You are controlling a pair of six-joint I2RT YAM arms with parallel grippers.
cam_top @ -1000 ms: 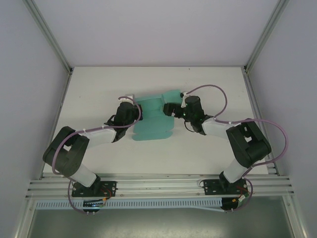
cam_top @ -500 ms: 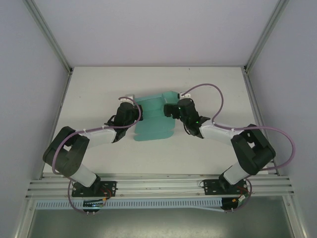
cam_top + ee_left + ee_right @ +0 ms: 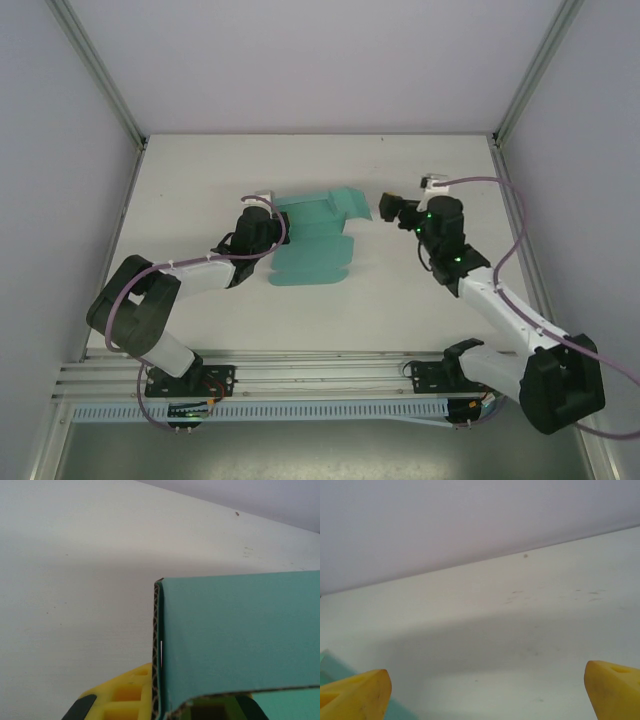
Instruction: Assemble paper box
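Teal-green corrugated card, the paper box [image 3: 315, 240] lies partly folded on the middle of the white table [image 3: 190, 180]. The left arm is bent, elbow out to the left. Its left gripper [image 3: 262, 222] is pinched on the box's left edge, yellow fingers [image 3: 125, 702] pressed onto the card. The right arm stretches forward, and the right gripper [image 3: 386, 210] is spread wide, near the box's right flap but not touching it.

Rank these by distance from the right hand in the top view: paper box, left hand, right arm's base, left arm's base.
From the right hand:
1. paper box, just to its left.
2. left hand, gripping the box's left edge.
3. right arm's base, near edge, right side.
4. left arm's base, near edge, left side.
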